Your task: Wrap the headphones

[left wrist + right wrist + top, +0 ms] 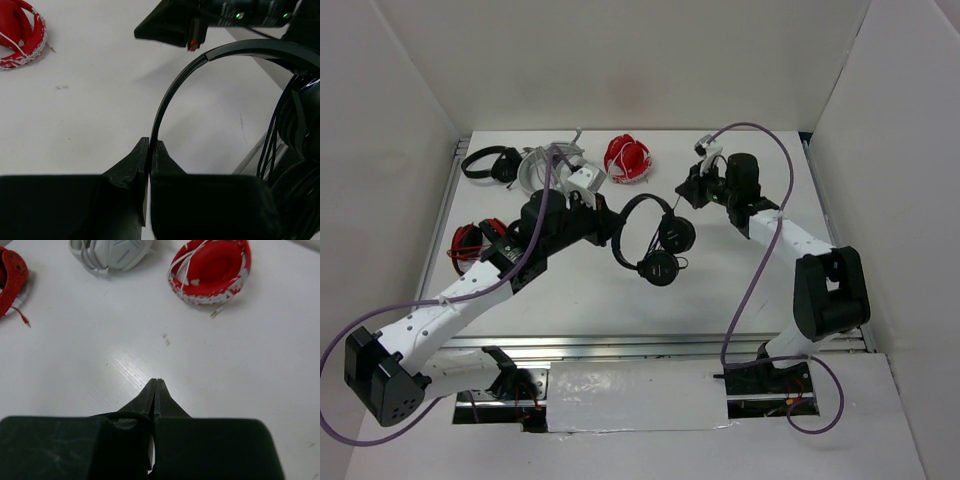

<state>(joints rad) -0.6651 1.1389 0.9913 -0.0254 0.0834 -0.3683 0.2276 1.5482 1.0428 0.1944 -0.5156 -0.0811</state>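
Observation:
The small black headphones (658, 235) hang above the middle of the table, with both earcups low on the right. My left gripper (607, 226) is shut on the thin headband (165, 100), which arcs up and to the right from the jaws (150, 144). Several turns of the thin black cable (272, 135) lie around the earcups (300, 130). My right gripper (686, 190) sits just above the headphones, also showing in the left wrist view (172, 22). It is shut (156, 382), with a loop of cable (120, 414) running over its left finger into the jaws.
Red headphones (627, 157) lie at the back centre. Grey-white headphones (552, 165) and another black pair (488, 163) lie at the back left. A red-and-black pair (470, 240) lies at the left, under my left arm. White walls enclose the table.

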